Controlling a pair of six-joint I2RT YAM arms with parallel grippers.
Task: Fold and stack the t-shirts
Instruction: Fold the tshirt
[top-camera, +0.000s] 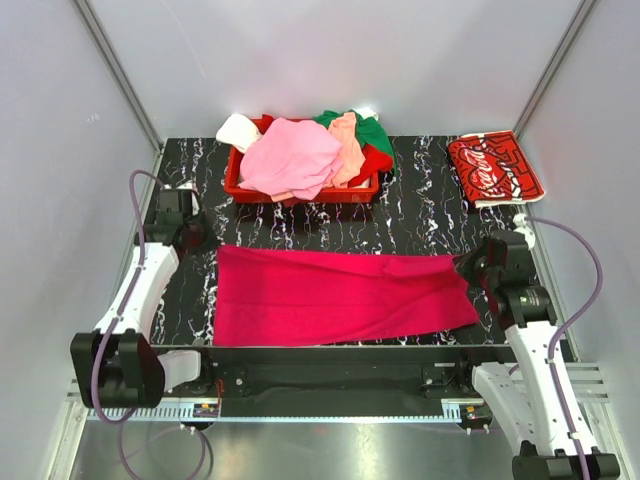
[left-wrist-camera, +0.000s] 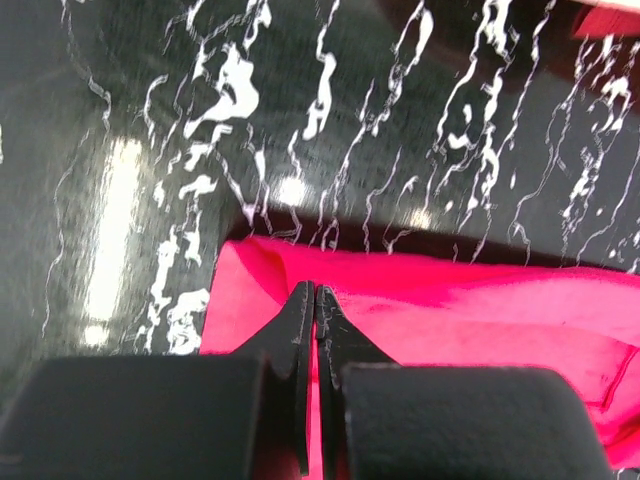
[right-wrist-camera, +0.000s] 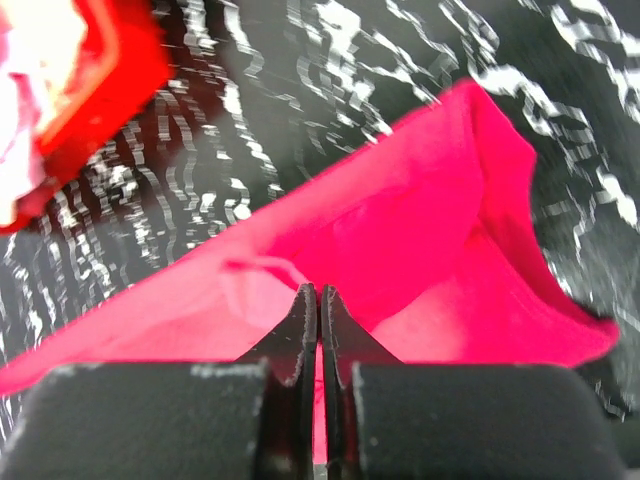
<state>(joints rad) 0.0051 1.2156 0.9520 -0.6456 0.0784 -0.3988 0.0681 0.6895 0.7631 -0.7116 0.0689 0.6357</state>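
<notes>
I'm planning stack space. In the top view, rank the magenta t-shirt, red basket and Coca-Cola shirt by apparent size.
1. magenta t-shirt, spread flat: largest.
2. red basket.
3. Coca-Cola shirt, folded: smallest.
Both sit farther back, yet the gaps look clear.

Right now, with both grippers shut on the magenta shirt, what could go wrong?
The left gripper and right gripper each pinch the magenta t-shirt close to its edge; one could slip, skewing the fold.
Folding away from the arms may carry cloth into the red basket, which sits close behind.
</notes>
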